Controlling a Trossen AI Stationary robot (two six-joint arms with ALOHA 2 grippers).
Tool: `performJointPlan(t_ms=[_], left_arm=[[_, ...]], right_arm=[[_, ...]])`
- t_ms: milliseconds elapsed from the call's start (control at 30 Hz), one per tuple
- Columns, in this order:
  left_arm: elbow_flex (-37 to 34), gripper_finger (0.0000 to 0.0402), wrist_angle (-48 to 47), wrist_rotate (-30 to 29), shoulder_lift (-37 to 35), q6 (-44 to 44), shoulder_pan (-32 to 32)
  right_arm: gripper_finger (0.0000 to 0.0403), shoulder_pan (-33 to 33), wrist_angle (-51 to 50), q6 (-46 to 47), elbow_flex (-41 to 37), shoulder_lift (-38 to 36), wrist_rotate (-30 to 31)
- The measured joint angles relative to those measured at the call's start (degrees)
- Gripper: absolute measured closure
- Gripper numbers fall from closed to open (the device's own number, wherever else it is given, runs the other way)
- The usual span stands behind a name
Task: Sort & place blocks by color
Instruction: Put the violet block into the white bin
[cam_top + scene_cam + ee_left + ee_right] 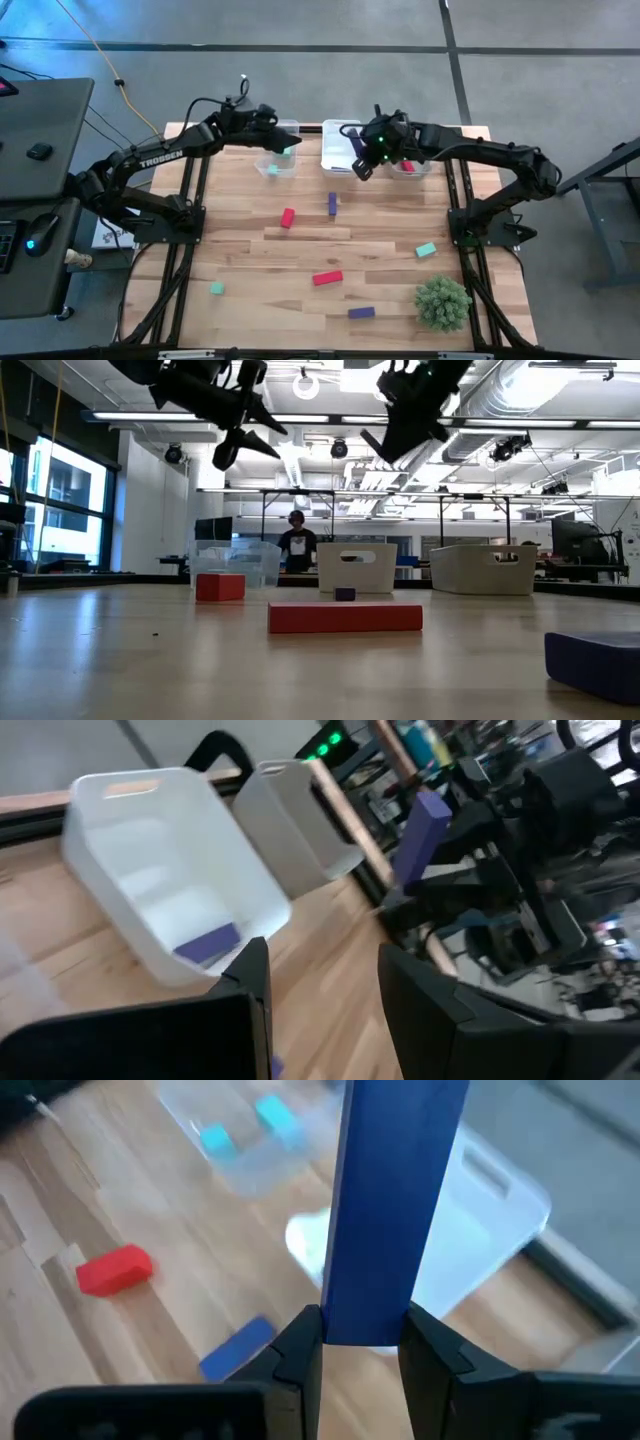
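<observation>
Butcher-block desk [300, 300] under you, sorting partly done: teal pieces sit in the clear bin [277, 160], one purple bar in the white bin [337, 150]. Your right claw [362, 1342] pinches a smooth purple bar [390, 1200] upright over that bin. Left claw [320, 970] hovers parted, empty. Red [327, 278], teal [426, 250] and purple blocks [361, 313] remain scattered nearer.

Bright overhead lighting (ceiling strips); wrist views blurred.
</observation>
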Motion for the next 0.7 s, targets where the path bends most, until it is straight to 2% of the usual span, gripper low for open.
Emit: performJointPlan(t_ms=[333,700], left_arm=[[0.0,0.0298,2.9,-0.2,0.0,-3.9,-2.5],[0.0,0.0298,2.7,-0.4,0.0,-7.0,-5.0]], right_arm=[[0.0325,0.5,0.3,-10.6,7.4,0.0,2.6],[0.0325,3.6,-1.1,-13.4,7.3,2.9,1.8]])
